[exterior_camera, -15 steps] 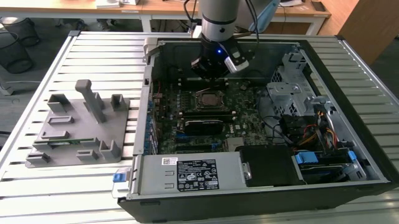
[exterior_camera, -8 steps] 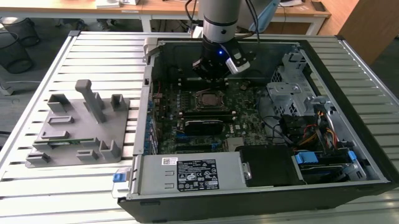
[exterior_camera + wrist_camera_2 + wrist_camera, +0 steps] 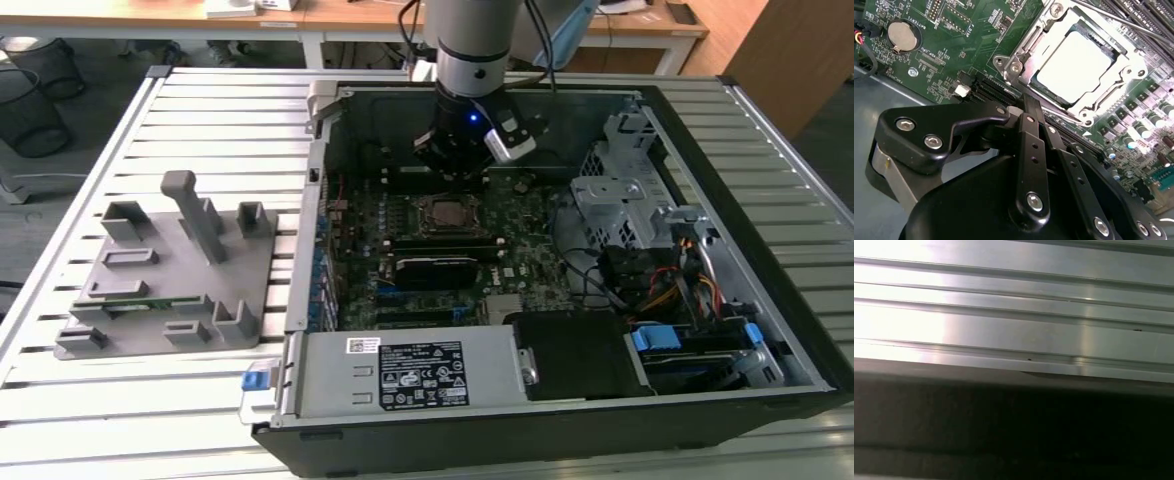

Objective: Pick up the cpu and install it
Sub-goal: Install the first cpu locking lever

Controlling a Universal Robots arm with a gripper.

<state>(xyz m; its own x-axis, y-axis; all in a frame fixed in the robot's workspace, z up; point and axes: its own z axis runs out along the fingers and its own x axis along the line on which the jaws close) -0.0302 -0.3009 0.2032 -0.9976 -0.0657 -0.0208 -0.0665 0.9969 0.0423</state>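
The cpu, a flat square chip with a bright silver top, lies inside the metal socket frame on the green motherboard. In the exterior view the cpu sits mid-board in the open computer case. My gripper hangs just above and behind the socket, inside the case. In the second wrist view the black gripper is shut with nothing in it, its tip beside the socket's corner and apart from the chip.
A grey fixture tray stands on the slatted table at the exterior view's left. Inside the case are a black block near the socket, a power supply, a drive cage and cable bundles.
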